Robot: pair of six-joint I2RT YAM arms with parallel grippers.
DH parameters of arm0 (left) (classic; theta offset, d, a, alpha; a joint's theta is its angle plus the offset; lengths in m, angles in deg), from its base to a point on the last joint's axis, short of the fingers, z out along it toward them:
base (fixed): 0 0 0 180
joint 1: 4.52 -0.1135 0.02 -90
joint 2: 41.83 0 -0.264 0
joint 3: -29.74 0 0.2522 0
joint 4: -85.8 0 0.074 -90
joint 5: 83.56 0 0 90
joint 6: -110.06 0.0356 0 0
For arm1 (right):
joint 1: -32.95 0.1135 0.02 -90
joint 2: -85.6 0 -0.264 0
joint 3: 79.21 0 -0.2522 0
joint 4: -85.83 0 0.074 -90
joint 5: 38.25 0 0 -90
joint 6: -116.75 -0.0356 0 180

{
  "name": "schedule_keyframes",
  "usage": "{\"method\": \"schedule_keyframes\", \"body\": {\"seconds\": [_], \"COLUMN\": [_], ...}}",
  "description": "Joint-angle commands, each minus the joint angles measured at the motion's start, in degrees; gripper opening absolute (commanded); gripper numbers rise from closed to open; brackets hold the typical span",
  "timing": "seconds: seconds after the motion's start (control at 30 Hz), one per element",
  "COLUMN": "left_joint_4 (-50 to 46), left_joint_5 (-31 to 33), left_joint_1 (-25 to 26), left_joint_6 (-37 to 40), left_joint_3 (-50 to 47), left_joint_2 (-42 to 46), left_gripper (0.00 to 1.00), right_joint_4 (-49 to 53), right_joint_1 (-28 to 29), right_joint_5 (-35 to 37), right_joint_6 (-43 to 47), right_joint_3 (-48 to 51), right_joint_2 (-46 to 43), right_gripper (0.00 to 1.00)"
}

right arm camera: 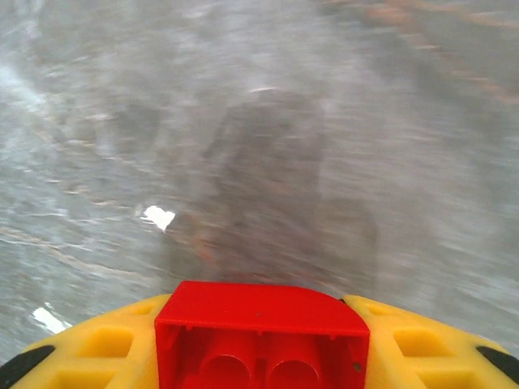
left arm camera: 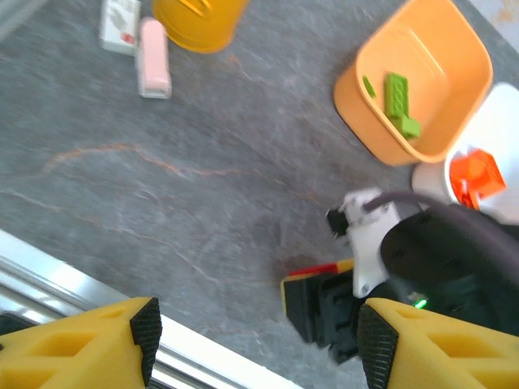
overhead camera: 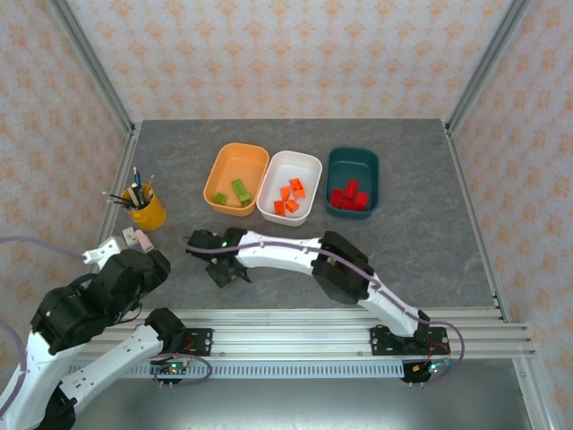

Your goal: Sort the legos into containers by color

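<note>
My right pincer [right arm camera: 259,365] pinches 1 red brick [right arm camera: 261,312], apparently the last unsorted; 3 tubs [overhead camera: 291,167] already hold 1 color each.

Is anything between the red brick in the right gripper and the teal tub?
Yes: the near corner of the white tub lies roughly on the straight line from the right gripper, with the red brick, to the dark teal tub. Lifting over should probably clear it.

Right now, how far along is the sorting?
Done: green bricks in the orange tub, orange bricks in the white tub, red bricks in the teal tub. In hand: the right hand grips one red brick. Left: dropping it in the teal tub.
</note>
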Motion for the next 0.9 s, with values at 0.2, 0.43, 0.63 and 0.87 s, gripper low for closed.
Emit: {"method": "schedule_keyframes", "body": {"seconds": [0.2, 0.43, 0.63, 0.87], "left_joint_4": [31.8, 41.8, 46.2, 47.4], "left_joint_5": [-17.7, -20.2, -21.3, -21.1], "left_joint_1": [1.0, 2.6, 3.1, 3.7], "left_joint_6": [6.3, 10.3, 11.5, 12.0], "left_joint_3": [-5.8, 1.7, 9.2, 15.7], "left_joint_2": [-13.6, -30.7, -43.5, -53.4], "left_gripper": [0.68, 0.68, 0.68, 0.68], "right_joint_4": [1.4, 2.1, 2.7, 5.8], "right_joint_1": [-21.9, -42.9, -52.3, -55.9], "right_joint_5": [3.5, -0.1, -2.0, -2.3], "right_joint_6": [-0.4, -1.1, -2.8, -0.4], "right_joint_3": [12.5, 14.8, 6.8, -8.8], "right_joint_2": [-25.4, -27.3, -15.7, -0.2], "right_gripper": [0.46, 0.45, 0.44, 0.44]}}
